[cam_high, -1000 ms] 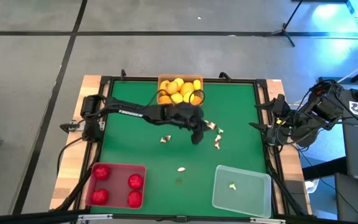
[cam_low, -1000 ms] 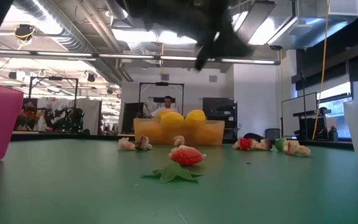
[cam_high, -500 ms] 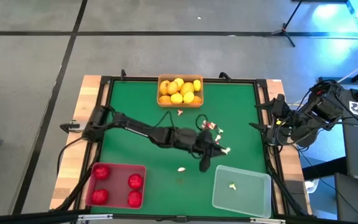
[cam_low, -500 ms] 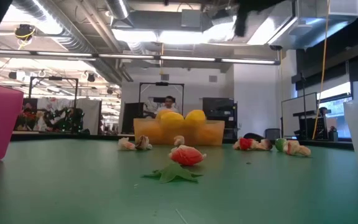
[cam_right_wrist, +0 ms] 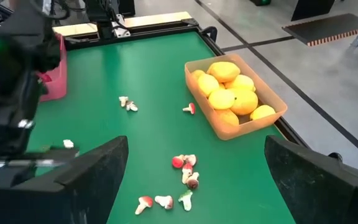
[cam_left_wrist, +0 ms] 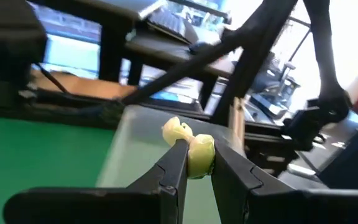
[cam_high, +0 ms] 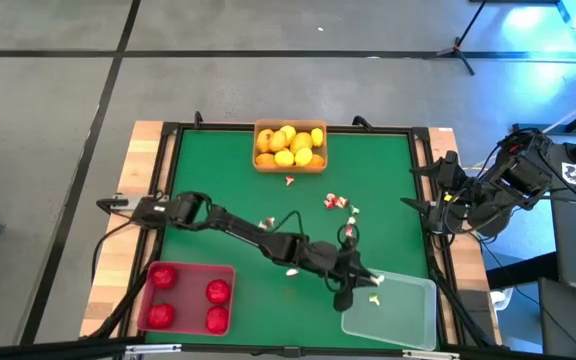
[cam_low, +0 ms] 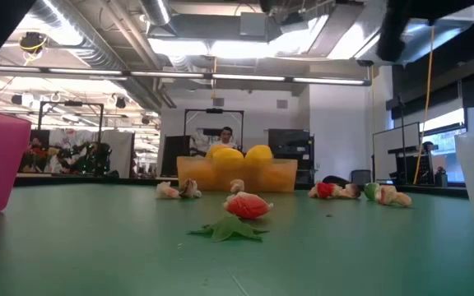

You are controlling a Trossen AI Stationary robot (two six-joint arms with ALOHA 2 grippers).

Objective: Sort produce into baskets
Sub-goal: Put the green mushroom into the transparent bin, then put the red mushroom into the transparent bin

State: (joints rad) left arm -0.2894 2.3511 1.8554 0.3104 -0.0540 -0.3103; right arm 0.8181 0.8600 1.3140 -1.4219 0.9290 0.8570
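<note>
**Left fingers grip a small pale piece over the clear basket**

Nearest us on the bench, at the front right corner, we see the clear basket (cam_high: 400,312), and the left gripper (cam_high: 351,285) reaches across from the left edge to hang over that basket's far-left corner. In the left wrist view its fingers (cam_left_wrist: 173,163) are closed on a tiny whitish-yellow piece (cam_left_wrist: 191,148). The piece sits right at the fingertips, pinched between them, with one rounded lobe in the gap and a paler lobe standing out past the tips toward the basket's far wall. Its long axis runs roughly across the fingers, slightly tilted; we cannot tell more of its shape.

At the front left corner the red basket (cam_high: 186,297) holds four red round fruits (cam_high: 163,276). Between the two baskets, near the bench's middle, one loose whitish bit (cam_high: 292,270) lies just beside the left arm.

Farther back, toward the right of centre, a small cluster of red-and-white bits (cam_high: 336,203) lies on the green surface, with one more bit (cam_high: 288,181) just in front of the orange basket (cam_high: 290,147). That basket stands against the middle of the far edge, filled with yellow and orange oval fruits (cam_right_wrist: 230,90).

The right gripper (cam_high: 438,200) waits off the bench's right edge, its fingers spread wide apart in its own wrist view.
</note>
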